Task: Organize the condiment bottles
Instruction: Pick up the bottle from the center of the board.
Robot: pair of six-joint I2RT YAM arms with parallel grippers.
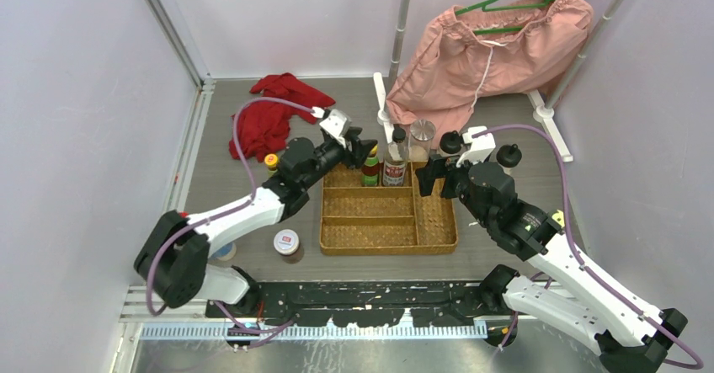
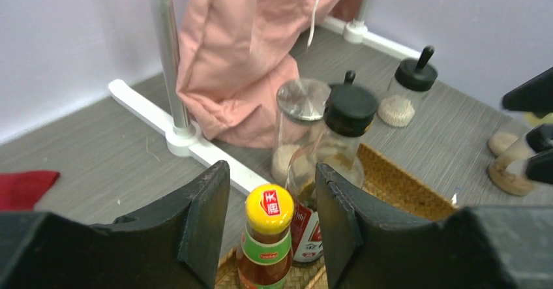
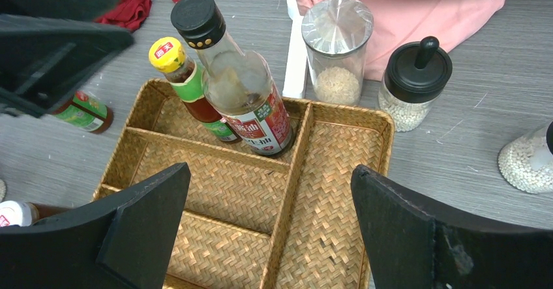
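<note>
Two bottles stand upright in the far compartment of the wicker tray [image 3: 326, 191]: a yellow-capped, green-labelled sauce [image 2: 267, 237] and, just beside it toward the divider, a taller black-capped clear bottle [image 3: 241, 87]. My left gripper [image 2: 272, 175] straddles the sauce's cap, jaws parted with a gap on either side, gripping nothing. My right gripper [image 3: 270, 175] hangs over the tray, jaws spread wide, empty. On the table past the tray's far edge I count one silver-lidded jar [image 3: 336, 47] and two black-lidded shakers [image 3: 414, 83] of pale grains. Off the tray's left edge: a second green-labelled sauce [image 3: 85, 109]. By its near-left corner: one white-lidded jar [image 1: 286, 242].
</note>
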